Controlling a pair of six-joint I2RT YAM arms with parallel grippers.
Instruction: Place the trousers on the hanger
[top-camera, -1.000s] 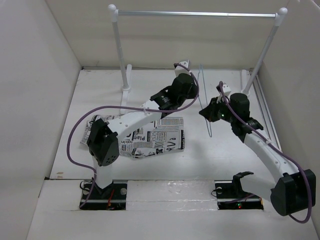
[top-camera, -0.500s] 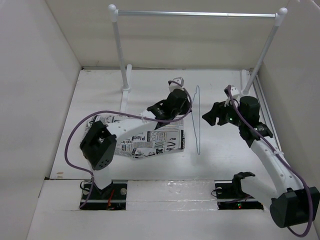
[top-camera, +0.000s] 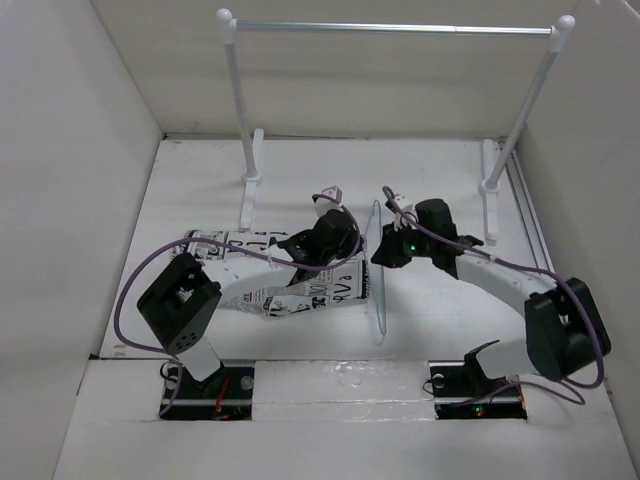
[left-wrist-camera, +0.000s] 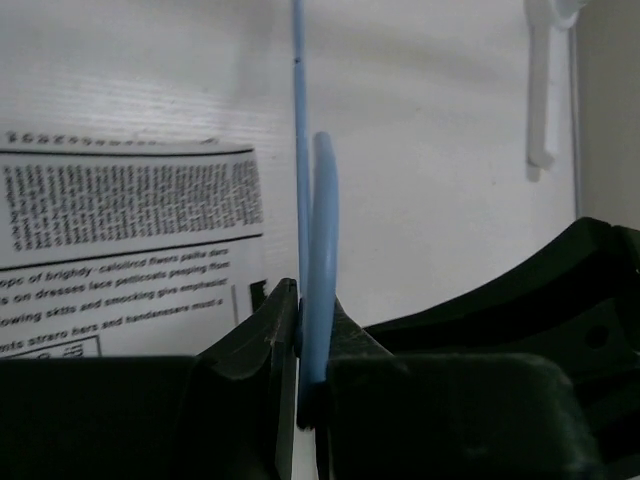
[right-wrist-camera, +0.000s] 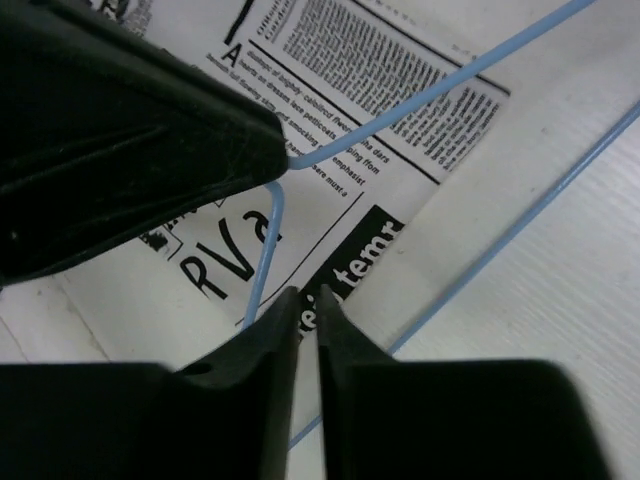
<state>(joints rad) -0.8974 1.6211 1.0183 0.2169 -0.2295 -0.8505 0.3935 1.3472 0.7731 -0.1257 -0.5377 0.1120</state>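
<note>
The trousers (top-camera: 300, 290) lie flat on the table at centre left; their print also shows in the left wrist view (left-wrist-camera: 120, 220) and the right wrist view (right-wrist-camera: 380, 110). The hanger (top-camera: 379, 290) stands edge-on just right of the trousers. My left gripper (top-camera: 360, 237) is shut on the hanger's wire (left-wrist-camera: 322, 220) near its top. My right gripper (top-camera: 383, 252) is just right of the hanger, over the trousers' right edge. Its jaws are together with nothing between them (right-wrist-camera: 300, 295); the hanger's wire (right-wrist-camera: 262, 260) passes just left of them.
A white-posted rack with a silver rail (top-camera: 390, 29) stands at the back, with feet at the left (top-camera: 252, 180) and right (top-camera: 490, 185). One foot shows in the left wrist view (left-wrist-camera: 540, 90). White walls enclose the table on three sides.
My left gripper has carried the hanger from the back of the table forward and down to the trousers' right edge. My right gripper has swung left and closed in beside the hanger.
</note>
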